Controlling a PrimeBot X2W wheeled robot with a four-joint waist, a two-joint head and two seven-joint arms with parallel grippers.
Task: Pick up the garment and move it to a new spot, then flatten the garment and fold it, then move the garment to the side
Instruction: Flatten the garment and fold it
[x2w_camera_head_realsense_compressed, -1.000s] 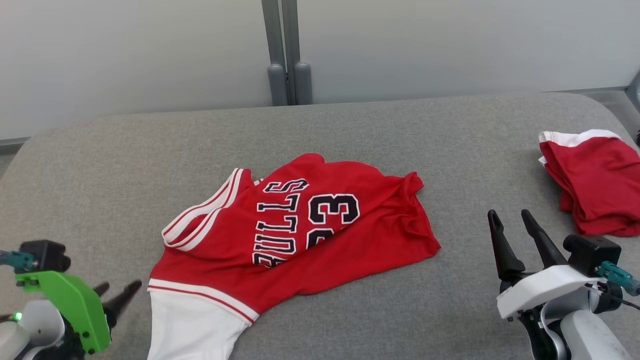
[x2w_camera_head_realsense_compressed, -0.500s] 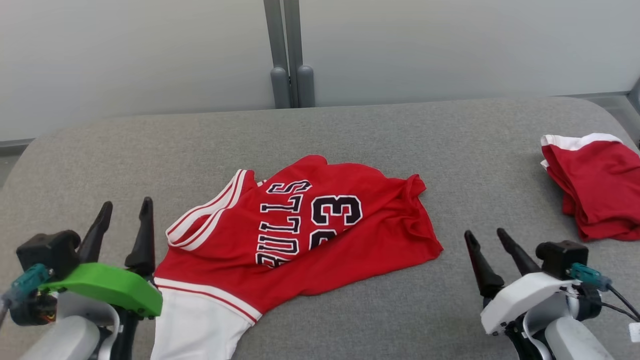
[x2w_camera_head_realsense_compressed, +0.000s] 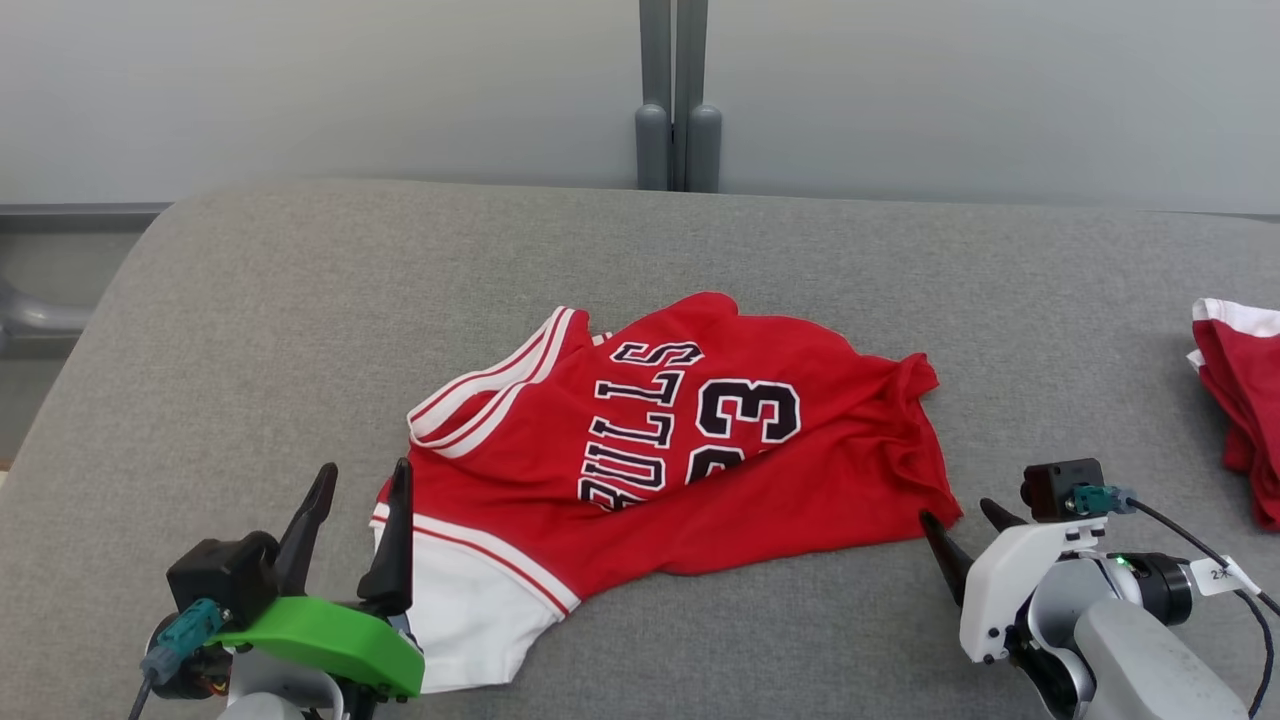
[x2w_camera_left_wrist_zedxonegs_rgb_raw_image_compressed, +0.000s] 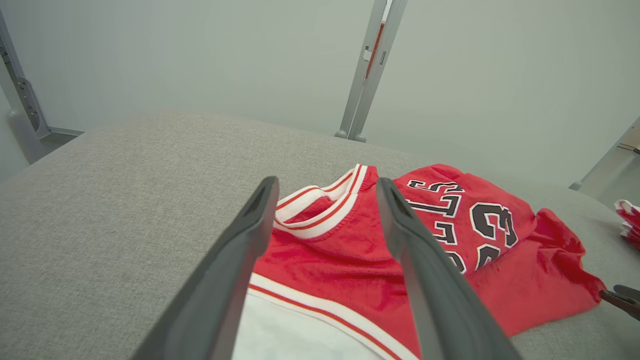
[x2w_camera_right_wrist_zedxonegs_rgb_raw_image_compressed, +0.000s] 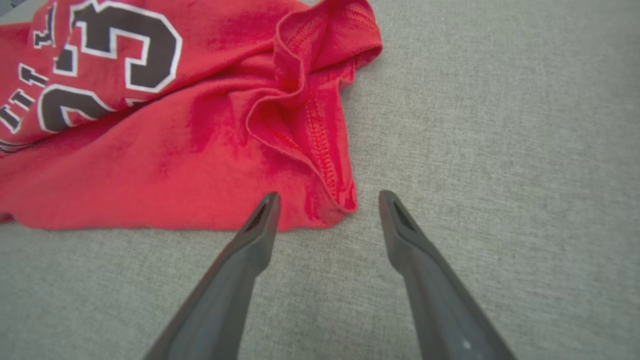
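Observation:
The garment (x2w_camera_head_realsense_compressed: 680, 440) is a red jersey with black "BULLS 23" lettering and white trim, lying rumpled in the middle of the grey padded table (x2w_camera_head_realsense_compressed: 300, 300). My left gripper (x2w_camera_head_realsense_compressed: 365, 470) stands open at the lower left, its fingers just off the garment's white lower-left part. The left wrist view has the left gripper (x2w_camera_left_wrist_zedxonegs_rgb_raw_image_compressed: 327, 182) framing the striped neckline of the garment (x2w_camera_left_wrist_zedxonegs_rgb_raw_image_compressed: 450, 235). Close to the red hem corner at the lower right, my right gripper (x2w_camera_head_realsense_compressed: 957, 512) is open. From the right wrist, the right gripper (x2w_camera_right_wrist_zedxonegs_rgb_raw_image_compressed: 328, 195) points at that folded corner of the garment (x2w_camera_right_wrist_zedxonegs_rgb_raw_image_compressed: 175, 150), holding nothing.
A second red and white cloth pile (x2w_camera_head_realsense_compressed: 1240, 400) lies at the table's right edge. Two grey posts (x2w_camera_head_realsense_compressed: 680, 140) stand behind the table against a pale wall. The table's rounded left corner drops off at the far left.
The camera has turned, shifting the whole picture rightward. My left gripper swung up from pointing sideways to pointing forward beside the garment. My right gripper dropped lower, towards the hem corner.

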